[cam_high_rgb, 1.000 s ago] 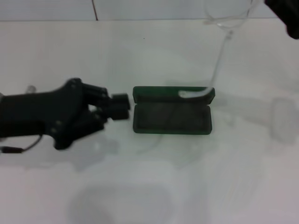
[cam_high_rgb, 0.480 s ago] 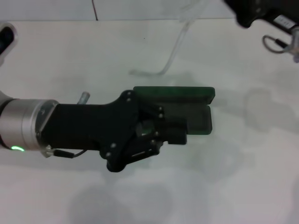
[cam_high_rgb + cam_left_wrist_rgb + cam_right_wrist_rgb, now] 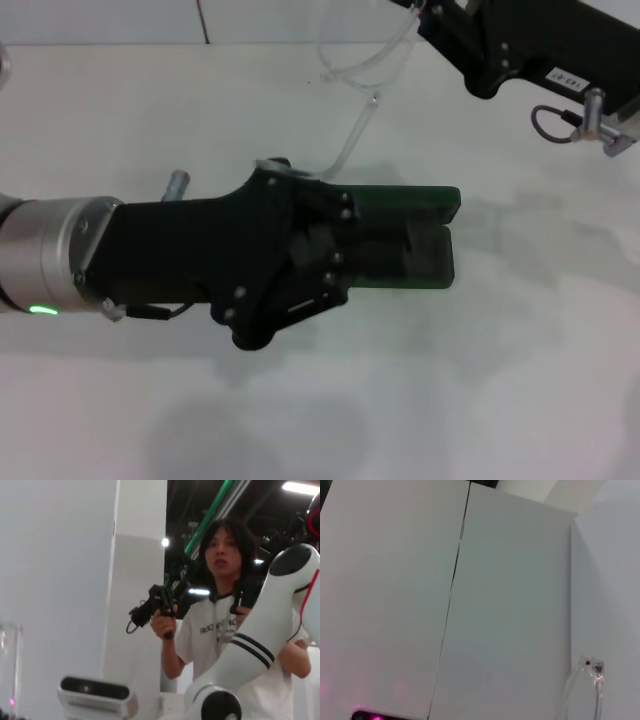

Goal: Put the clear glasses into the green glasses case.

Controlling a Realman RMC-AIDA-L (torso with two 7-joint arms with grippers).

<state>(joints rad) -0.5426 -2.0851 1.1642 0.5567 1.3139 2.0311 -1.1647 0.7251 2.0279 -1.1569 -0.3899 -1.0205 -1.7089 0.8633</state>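
Covering the left half of the open green glasses case [image 3: 420, 235] on the white worktop [image 3: 500, 380]: left gripper [image 3: 385, 255], black, angular; fingers nearly closed. Case rectangular, rounded corners, dark lining. Clear glasses [image 3: 350, 75], thin transparent plastic, hang above from right gripper [image 3: 425, 12], fingers clamped on them.

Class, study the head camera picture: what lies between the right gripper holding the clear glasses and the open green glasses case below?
In the head view, only bare white table lies between the right gripper and the green glasses case; an arm of the clear glasses hangs down across it.
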